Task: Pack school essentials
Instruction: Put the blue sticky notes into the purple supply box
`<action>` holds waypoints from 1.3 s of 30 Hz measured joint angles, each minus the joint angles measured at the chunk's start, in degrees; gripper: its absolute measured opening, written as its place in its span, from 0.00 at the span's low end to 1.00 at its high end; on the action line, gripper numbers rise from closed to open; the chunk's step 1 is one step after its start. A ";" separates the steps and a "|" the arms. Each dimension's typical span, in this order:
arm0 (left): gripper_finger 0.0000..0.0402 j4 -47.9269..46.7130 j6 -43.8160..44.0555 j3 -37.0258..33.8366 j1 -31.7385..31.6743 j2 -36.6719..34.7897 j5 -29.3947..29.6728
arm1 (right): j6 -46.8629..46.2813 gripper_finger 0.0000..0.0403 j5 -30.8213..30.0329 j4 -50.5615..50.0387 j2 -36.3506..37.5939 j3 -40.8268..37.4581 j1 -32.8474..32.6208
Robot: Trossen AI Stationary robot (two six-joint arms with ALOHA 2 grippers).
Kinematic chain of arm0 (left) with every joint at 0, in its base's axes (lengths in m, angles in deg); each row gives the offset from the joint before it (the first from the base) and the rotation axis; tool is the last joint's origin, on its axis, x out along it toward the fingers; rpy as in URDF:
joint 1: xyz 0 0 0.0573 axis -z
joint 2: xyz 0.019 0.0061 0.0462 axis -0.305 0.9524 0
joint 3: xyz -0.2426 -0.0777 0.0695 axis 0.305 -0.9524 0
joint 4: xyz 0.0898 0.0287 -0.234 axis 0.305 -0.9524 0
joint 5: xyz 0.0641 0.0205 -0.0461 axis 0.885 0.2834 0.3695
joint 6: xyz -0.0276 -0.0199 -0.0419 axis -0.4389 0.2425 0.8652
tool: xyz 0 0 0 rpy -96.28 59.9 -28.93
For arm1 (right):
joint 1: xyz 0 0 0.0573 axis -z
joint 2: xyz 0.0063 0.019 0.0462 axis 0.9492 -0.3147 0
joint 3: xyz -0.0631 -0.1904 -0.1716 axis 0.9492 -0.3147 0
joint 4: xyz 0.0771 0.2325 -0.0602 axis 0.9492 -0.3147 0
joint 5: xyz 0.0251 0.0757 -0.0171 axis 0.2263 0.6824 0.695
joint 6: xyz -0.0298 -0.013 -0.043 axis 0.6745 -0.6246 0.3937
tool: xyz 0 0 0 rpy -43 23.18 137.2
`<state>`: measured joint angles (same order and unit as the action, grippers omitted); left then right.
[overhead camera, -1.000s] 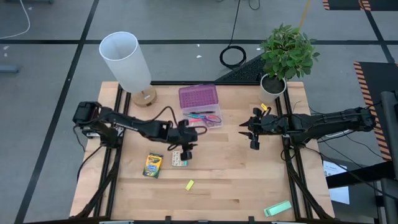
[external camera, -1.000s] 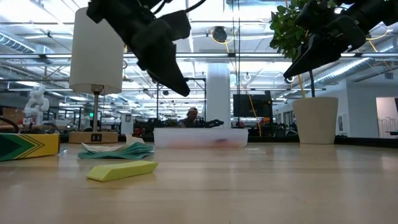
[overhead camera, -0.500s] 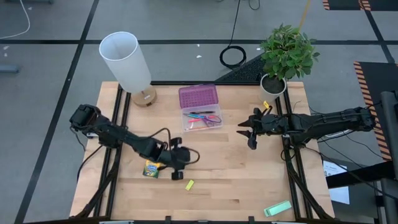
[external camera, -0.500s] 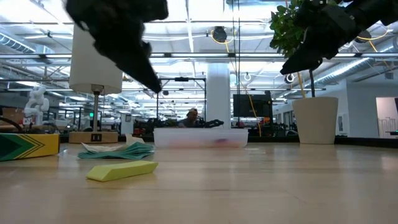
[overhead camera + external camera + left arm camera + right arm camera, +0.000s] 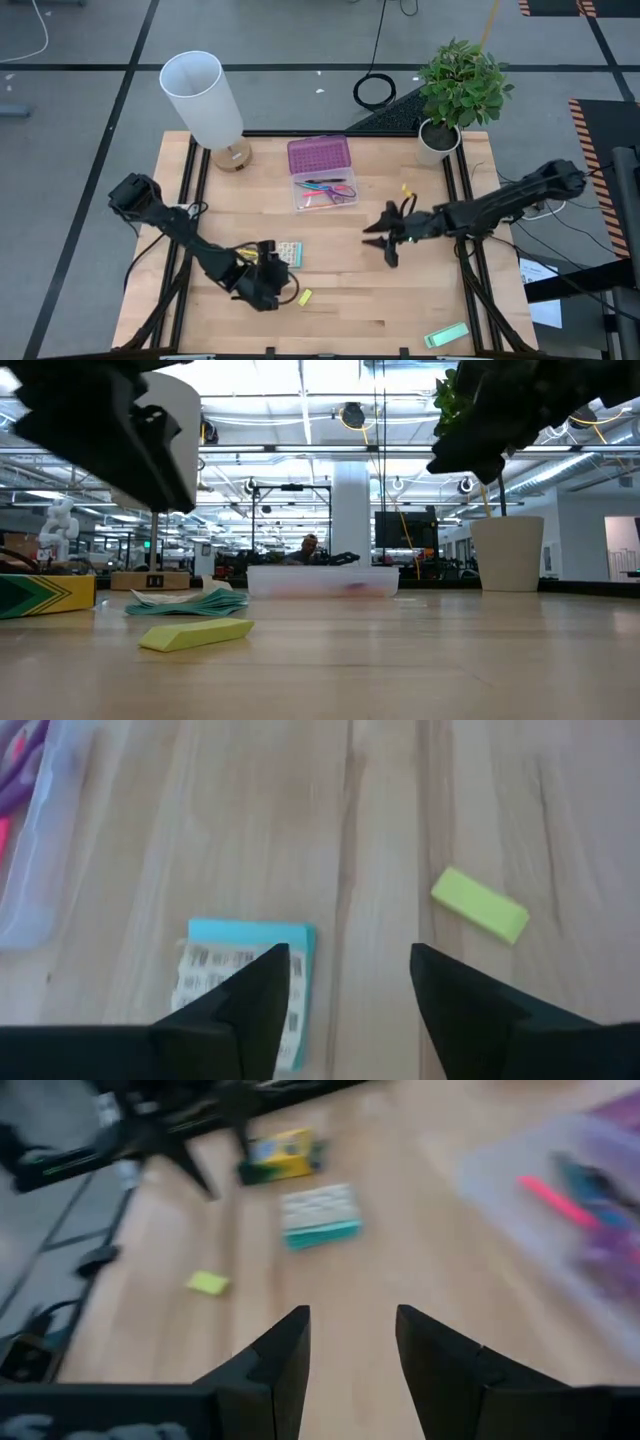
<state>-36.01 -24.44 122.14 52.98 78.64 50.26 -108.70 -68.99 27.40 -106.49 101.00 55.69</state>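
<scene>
Landmark: the clear tray [image 5: 322, 194] with its purple lid [image 5: 319, 155], at the table's [image 5: 400, 300] far middle; every place below is given from it.
Tray contents: pink pencils [image 5: 318, 198] and purple-handled scissors [image 5: 340, 189] lie inside, long axes roughly along the tray's length, parallel to the table's far edge.
Teal-edged packet [image 5: 289, 254]: flat on the wood, nearer than the tray and slightly left of it; teal edge faces the right arm.
Crayon box [image 5: 243, 262]: farther left than the packet, partly hidden under the left arm.
Yellow block [image 5: 305, 297]: nearer still than the packet, well apart from the tray; long axis runs diagonally, tilted between the table's length and depth.
Pale green block [image 5: 446, 335]: at the near right corner, far from the tray.
Left gripper [image 5: 348, 982]: hovers near the yellow block and the packet, on the tray's near-left side; fingers spread, nothing between them.
Right gripper [image 5: 385, 237]: on the tray's near-right side, pointing toward the left arm; fingers apart, empty.
Lamp [image 5: 208, 104]: left of the tray, at the far edge.
Potted plant [image 5: 455, 90]: right of the tray, at the far edge.
</scene>
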 joint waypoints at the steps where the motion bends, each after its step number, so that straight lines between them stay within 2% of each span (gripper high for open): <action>1: 0.55 0.05 0.82 -0.63 0.31 0.00 0.52 | 0.05 0.35 -0.05 2.03 -1.56 0.00 -1.25; 6: 0.52 0.06 3.83 -4.13 0.43 0.00 2.64 | 2.52 0.35 -2.74 5.68 -8.47 2.04 -4.85; 15: 0.33 6.83 4.30 -10.20 -3.56 0.00 3.34 | 20.01 0.35 -2.78 5.81 -19.17 11.18 -4.74; 21: 0.24 7.71 4.27 -10.15 -3.96 0.00 2.76 | 24.11 0.35 -2.47 4.77 -27.08 18.17 -4.77; 24: 0.23 7.05 4.23 -8.57 -3.53 0.00 2.68 | 24.76 0.35 0.26 0.66 -30.48 23.06 -4.74; 29: 0.22 1.65 3.98 -3.77 -1.97 -0.03 2.64 | 28.19 0.35 0.26 -4.88 -35.34 29.71 -4.77; 34: 0.22 -5.47 2.32 -1.64 -1.43 -0.09 2.68 | 33.02 0.35 0.39 -2.24 -38.69 30.86 -4.77; 39: 0.22 -7.74 2.32 -4.63 -2.96 -0.07 2.89 | 34.55 0.35 -0.05 -2.11 -40.35 30.82 -4.49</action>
<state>-43.76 -22.11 117.51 50.01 78.57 53.15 -74.15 -69.04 25.30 -146.84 131.82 51.19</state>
